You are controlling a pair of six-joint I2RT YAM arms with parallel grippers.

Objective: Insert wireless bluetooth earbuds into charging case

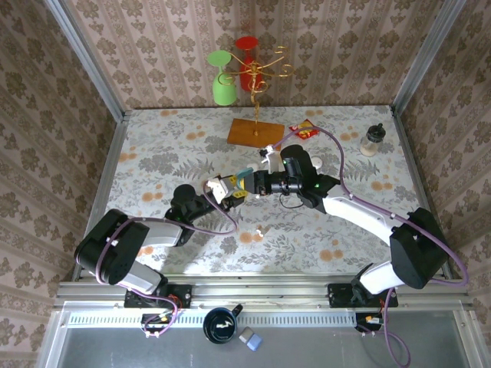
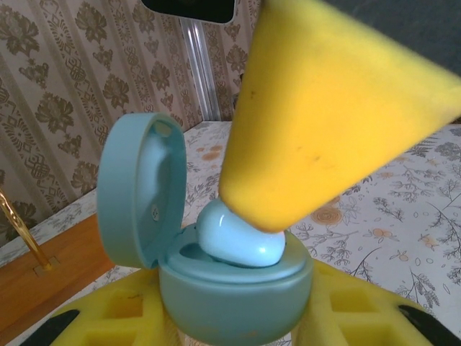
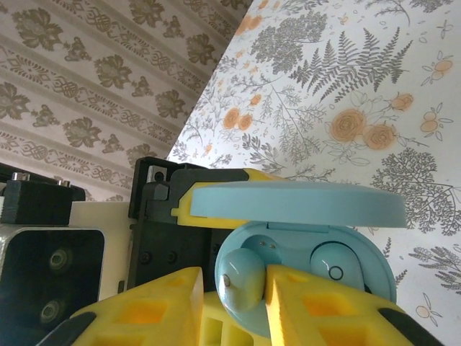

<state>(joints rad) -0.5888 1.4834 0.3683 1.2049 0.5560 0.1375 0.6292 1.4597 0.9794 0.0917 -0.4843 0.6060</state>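
My left jaws are clamped on the lower shell of the pale-blue charging case (image 2: 238, 292), and I hold it up from the table (image 1: 153, 153) with the lid (image 2: 133, 191) swung open to one side, so that its two wells face my other arm. My right jaws stand around a pale-blue earbud (image 3: 243, 277) at the mouth of one well; one finger (image 2: 324, 108) lies on it from above, but if both sides press it or the grip is loose, I cannot tell. I judge this earbud is not fully seated, it stands a little proud of the case. In the well beside it a second earbud (image 3: 335, 263) lies low. A small white piece (image 1: 259, 231) lies on the table, well apart from the case, toward my bases; maybe one more earbud
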